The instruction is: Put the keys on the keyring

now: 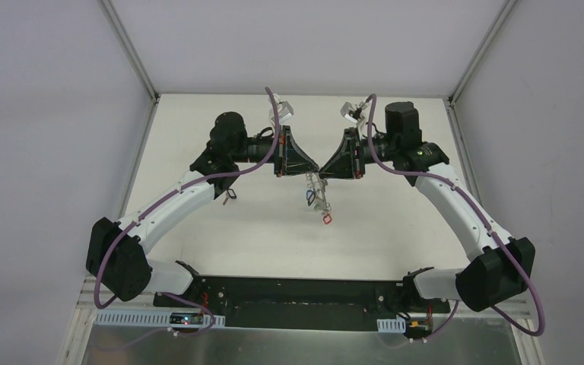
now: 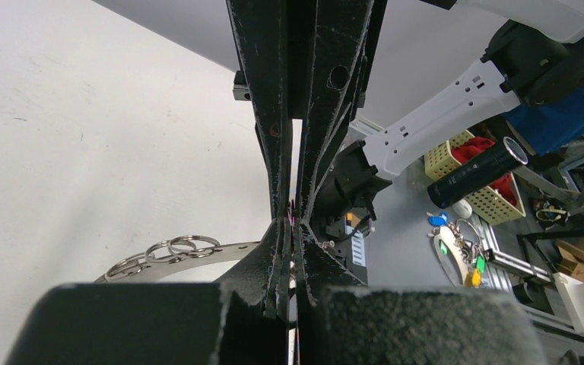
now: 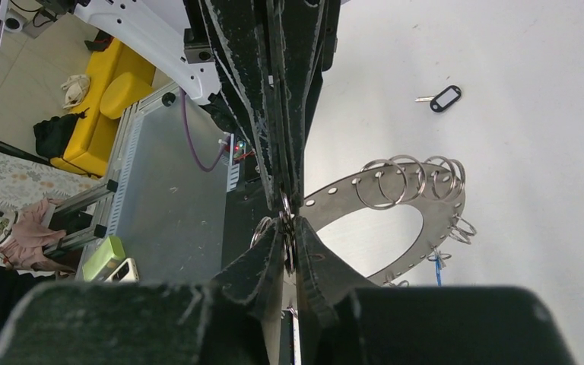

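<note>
The left jaws are clenched on the keyring (image 3: pixel 333 195), which hangs just below both sets of tips with the keys (image 1: pixel 309 199). The right jaws, tip to tip with them, pinch a split ring (image 3: pixel 284 218).

The keyring (image 3: pixel 334 194) is a flat grey metal hoop with small holes along the band. Several thin split rings (image 3: pixel 395 181) are threaded through it. It hangs tilted above the middle of the table (image 1: pixel 395 228), with a blue tag (image 1: pixel 308 198) and a red tag (image 1: pixel 325 219) dangling below. One key (image 3: pixel 445 99) with a black tag lies flat on the table, well apart.
</note>
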Tool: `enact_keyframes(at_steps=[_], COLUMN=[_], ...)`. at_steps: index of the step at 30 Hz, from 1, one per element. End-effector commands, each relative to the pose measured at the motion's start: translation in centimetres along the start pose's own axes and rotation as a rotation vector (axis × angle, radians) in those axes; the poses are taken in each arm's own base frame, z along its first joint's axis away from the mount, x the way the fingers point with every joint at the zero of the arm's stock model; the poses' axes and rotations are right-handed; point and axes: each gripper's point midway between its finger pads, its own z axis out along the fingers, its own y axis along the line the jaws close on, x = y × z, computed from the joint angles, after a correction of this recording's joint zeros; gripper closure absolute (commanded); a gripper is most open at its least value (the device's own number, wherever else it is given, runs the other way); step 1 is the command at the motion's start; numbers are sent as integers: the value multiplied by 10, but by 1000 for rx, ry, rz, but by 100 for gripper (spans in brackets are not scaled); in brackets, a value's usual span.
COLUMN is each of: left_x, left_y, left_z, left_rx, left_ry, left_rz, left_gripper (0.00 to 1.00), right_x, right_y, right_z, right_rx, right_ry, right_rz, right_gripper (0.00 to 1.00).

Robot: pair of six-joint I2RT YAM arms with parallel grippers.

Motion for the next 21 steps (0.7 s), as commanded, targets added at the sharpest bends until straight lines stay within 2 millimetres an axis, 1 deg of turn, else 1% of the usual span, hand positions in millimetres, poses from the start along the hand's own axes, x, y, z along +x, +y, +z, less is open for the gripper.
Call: enact_keyframes(at_steps=[1, 3, 6, 11, 12, 13, 18, 20, 21], left_x=[-11, -11, -9, -7, -6, -6, 1, 3, 5], left_y=[-8, -7, -6, -5, -4, -3, 2, 2, 4], left_z=[-1, -1, -2, -4, -5, -6, -16, -19, -20], left_rx=[32, 27, 23, 9, 1, -8, -71, -75, -78], left_ry=[-30, -28, -21, -7, 1, 13, 75, 86, 86], left_rz=[71, 72, 81, 125, 138, 153, 246, 294, 306], left_gripper=[100, 100, 100, 100, 98, 91, 64, 50, 45], right_x=[-17, -17, -19, -21, -21, -21, -11, -8, -4], right_y=[13, 15, 14, 6, 4, 3, -1, -1, -2], right_z=[0, -1, -2, -8, -9, -10, -9, -9, -9], right_rx=[-48, -55, -33, 73, 98, 119, 234, 269, 282], right_ry=[-29, -30, -34, -8, 3, 18, 153, 212, 245], right_rz=[-73, -76, -90, -134, -140, -151, -200, -215, -220], right_gripper=[90, 93, 100, 100, 100, 100, 100, 100, 100])
